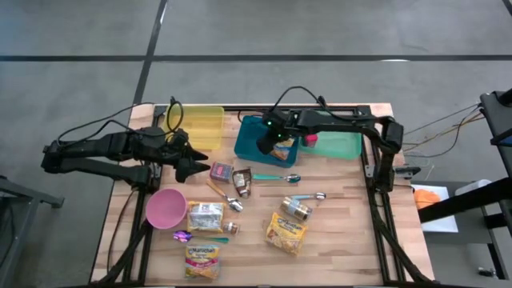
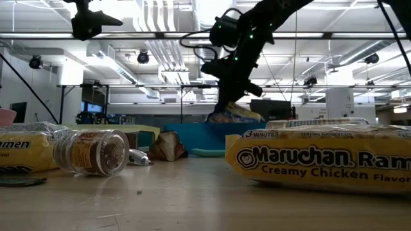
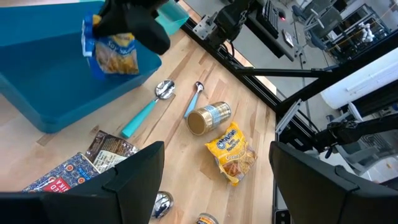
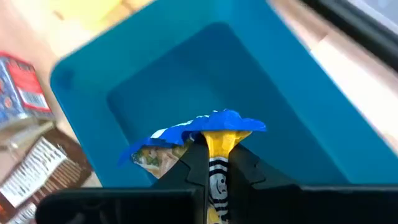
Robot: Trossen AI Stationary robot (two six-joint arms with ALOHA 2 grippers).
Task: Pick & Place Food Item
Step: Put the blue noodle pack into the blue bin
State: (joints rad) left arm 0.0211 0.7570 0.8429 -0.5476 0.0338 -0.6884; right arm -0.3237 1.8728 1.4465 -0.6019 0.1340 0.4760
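Right hand (image 4: 214, 155) clamped shut on the top seam of a blue and yellow snack bag (image 1: 282, 146), hanging over the blue bin (image 1: 250, 142) near the far edge of the worktop (image 1: 344, 208). Pinched by a thin crimped edge only, so liable to slip out early or swing. Seemingly clear of the bin floor, though hard to judge from the low view. If let go off-centre, could catch the bin's rim and tip out toward the foil packet (image 1: 242, 182) and the teal spoon (image 1: 278, 178) just in front. If lowered too far, could press the bin and shove it against the green tray (image 1: 340, 145) beside it.

Left hand (image 1: 194, 162) spread open and empty, waiting over the left part of the worktop near the yellow tray (image 1: 205, 124) and the pink bowl (image 1: 166, 208). Clear enough of the blue bin that a small sideways drift by either arm would not bring them together.
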